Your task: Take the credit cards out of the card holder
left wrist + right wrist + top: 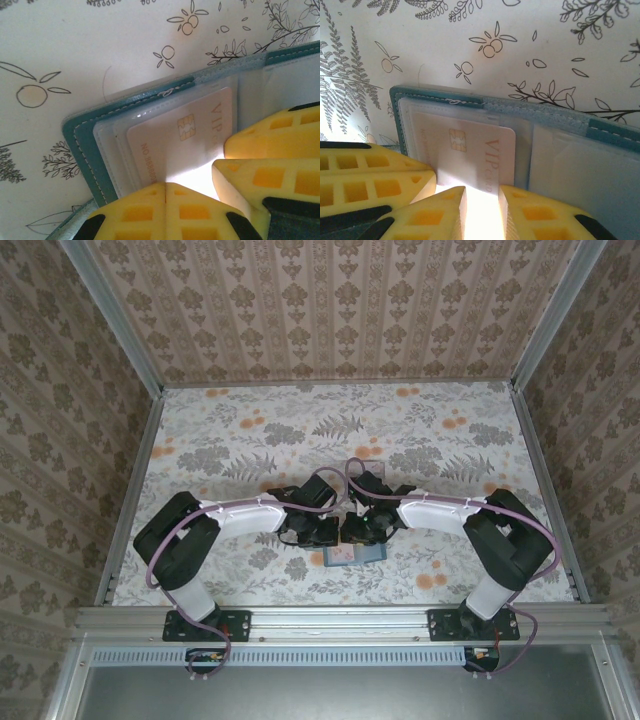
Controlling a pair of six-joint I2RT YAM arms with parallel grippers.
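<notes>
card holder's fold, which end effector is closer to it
right. right end effector sits just beside the fold; left end effector is over the card, nearer the holder's outer edge.

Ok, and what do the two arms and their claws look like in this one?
The left arm and right arm have black joints and bases, white forearm links and a purple cable looping along each. The left claw and right claw have yellow fingers with square recesses and black inserts.

Overhead from behind; wrists close, sharing card holder (555, 160)
</notes>
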